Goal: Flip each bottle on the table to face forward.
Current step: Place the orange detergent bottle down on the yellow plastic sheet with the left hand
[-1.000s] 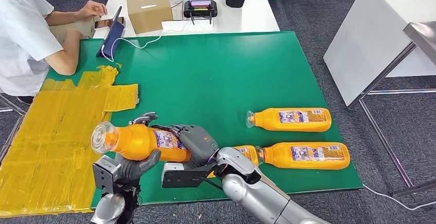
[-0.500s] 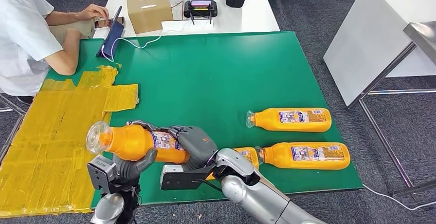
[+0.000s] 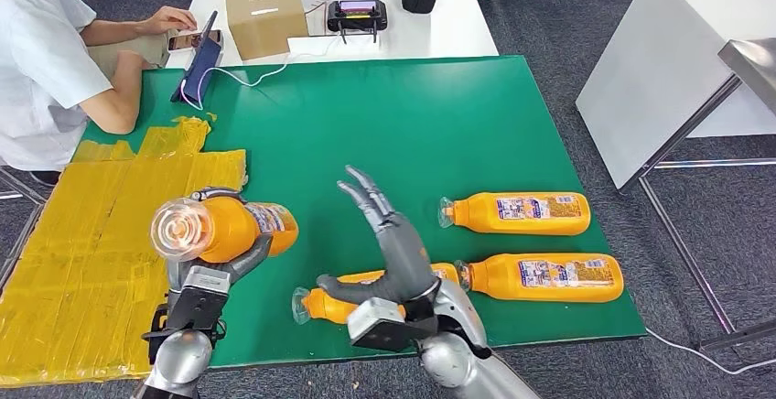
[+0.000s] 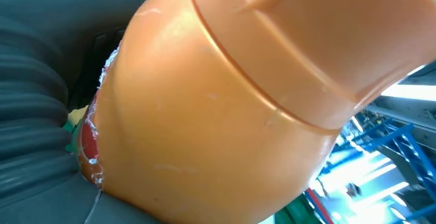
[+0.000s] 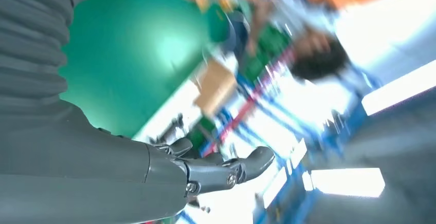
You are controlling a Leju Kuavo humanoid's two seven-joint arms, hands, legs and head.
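Now the left robot hand [image 3: 212, 266] carries the lifted bottle [image 3: 220, 230] alone: half a second ago both hands shared it, the bottle lying crosswise with its cap to the left, and it has since swung round so the clear cap points up toward the head camera. In the left wrist view the orange body [image 4: 216, 121] sits wrapped in the grey fingers, well off the green counter [image 3: 384, 134]. To its right, the right robot hand [image 3: 389, 243] has let go and risen, fingers spread and empty, standing just above a second bottle [image 3: 366, 296] lying on the counter beneath its wrist. Further right of that hand, two more bottles lie flat, one near [image 3: 544, 277] and one beyond it [image 3: 517, 213], both with their labels showing. Judging by this, the handover is done and the held bottle awaits setting down; the one under the right hand likely comes next.
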